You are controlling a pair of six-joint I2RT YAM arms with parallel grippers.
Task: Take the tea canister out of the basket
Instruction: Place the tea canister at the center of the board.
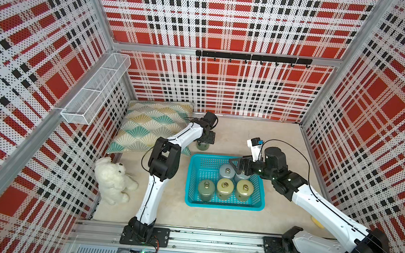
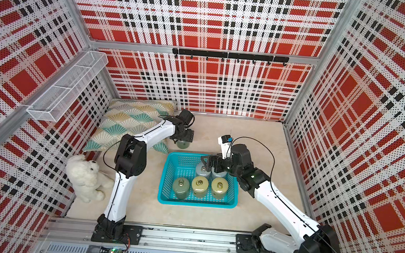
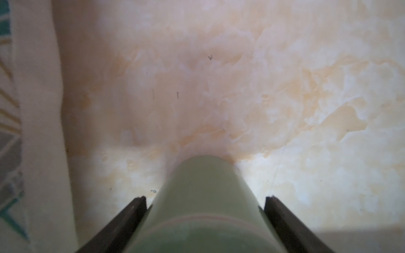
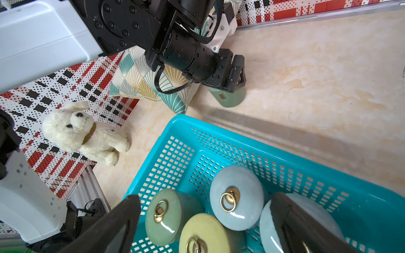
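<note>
The turquoise basket (image 1: 224,206) (image 2: 197,203) (image 4: 175,119) holds several upright lidded tea canisters: two blue-grey (image 1: 227,170) (image 4: 236,197), one dark green (image 1: 206,188) (image 4: 166,214) and two yellow-green (image 1: 225,187). Another green canister (image 1: 202,146) (image 2: 183,144) (image 3: 206,186) (image 4: 228,98) stands on the table just beyond the basket. My left gripper (image 1: 205,140) (image 3: 205,198) grips it from above, fingers against its sides. My right gripper (image 1: 236,169) (image 2: 209,165) (image 4: 205,197) hangs open over the blue-grey canisters, holding nothing.
A patterned pillow (image 1: 151,125) lies at the back left, close to the freed canister. A white plush bear (image 1: 114,179) sits by the left wall. A white wire rack (image 1: 94,90) and a black hook rail (image 1: 252,57) hang on the walls.
</note>
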